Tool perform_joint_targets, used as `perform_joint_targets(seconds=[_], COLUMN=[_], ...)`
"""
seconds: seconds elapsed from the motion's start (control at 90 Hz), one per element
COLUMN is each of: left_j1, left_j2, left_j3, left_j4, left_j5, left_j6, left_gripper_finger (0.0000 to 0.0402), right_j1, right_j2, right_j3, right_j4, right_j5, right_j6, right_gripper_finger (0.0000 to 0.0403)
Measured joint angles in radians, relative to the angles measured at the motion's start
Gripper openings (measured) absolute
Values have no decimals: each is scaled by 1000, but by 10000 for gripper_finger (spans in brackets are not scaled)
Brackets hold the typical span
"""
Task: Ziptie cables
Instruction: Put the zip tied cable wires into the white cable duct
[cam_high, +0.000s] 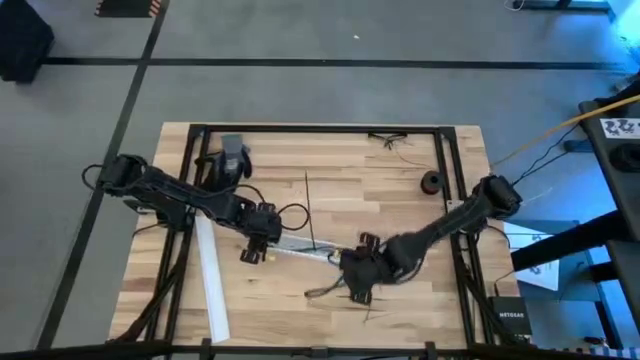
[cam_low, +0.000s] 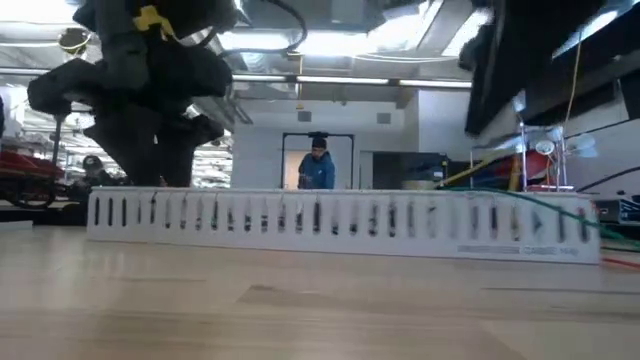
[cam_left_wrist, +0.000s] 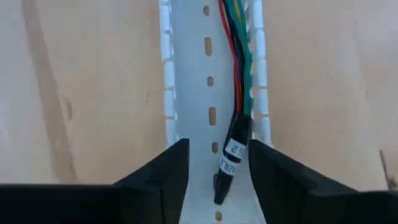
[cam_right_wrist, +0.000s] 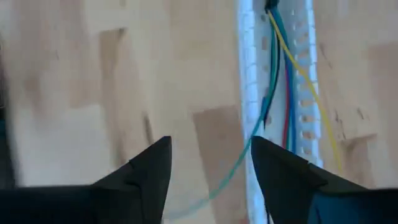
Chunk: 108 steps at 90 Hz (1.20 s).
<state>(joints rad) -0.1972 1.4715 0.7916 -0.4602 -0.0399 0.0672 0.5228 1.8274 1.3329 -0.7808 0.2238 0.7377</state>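
**While both grippers stood spread, cables lay in white strip**

While the left gripper (cam_left_wrist: 214, 174) hung over one end of the slotted white strip (cam_left_wrist: 186, 93) w/ fingers apart, the cables (cam_left_wrist: 239, 62) ran along inside the strip, their black labelled end btwn the fingers, not clamped. Right gripper (cam_right_wrist: 211, 168) was also spread, over the strip's other end, cables (cam_right_wrist: 283, 93) ahead of it. Ziptie (cam_high: 308, 205) lay straight on the wooden table (cam_high: 380, 180), near the left gripper. Second white strip (cam_high: 212, 285) lay apart.
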Motion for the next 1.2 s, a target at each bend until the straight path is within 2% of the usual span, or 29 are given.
perform_joint_targets(seconds=[0.144, 0.256, 0.333, 0.422, 0.6, 0.656, 0.789, 0.889, 1.0, 1.111, 1.2], left_j1=[-8, -7, -6, -6, -5, -5, -5, -5, -6, -6, -6], left_j2=[0, 0, 0, -1, -2, -2, -2, -2, -1, -1, -1], left_j3=[-35, -48, -58, -66, -83, -91, -99, -99, -100, -100, -100], left_j4=[86, 100, 109, 114, 120, 125, 120, 121, 126, 126, 127], left_j5=[0, 3, 3, 4, 6, 6, 7, 6, 5, 2, 2], left_j6=[21, 24, 25, 30, 50, 54, 63, 64, 63, 60, 53], left_gripper_finger=[155, 155, 155, 155, 155, 155, 155, 155, 155, 155, 155], right_j1=[23, 21, 12, 8, 6, 7, 7, 7, 7, 7, 8], right_j2=[73, 96, 96, 98, 95, 87, 77, 77, 79, 79, 77], right_j3=[-3, -3, -2, 5, 61, 89, 175, 201, 184, 160, 155], right_j4=[-2, -44, -67, -123, -225, -261, -398, -494, -494, -455, -490], right_j5=[74, 83, 83, 68, 45, 45, 39, 38, 37, 32, -10], right_j6=[31, 55, 62, 62, 38, 24, 16, -9, 0, 58, 135], right_gripper_finger=[214, 211, 195, 155, 32, 11, 16, 5, 6, 21, 40])
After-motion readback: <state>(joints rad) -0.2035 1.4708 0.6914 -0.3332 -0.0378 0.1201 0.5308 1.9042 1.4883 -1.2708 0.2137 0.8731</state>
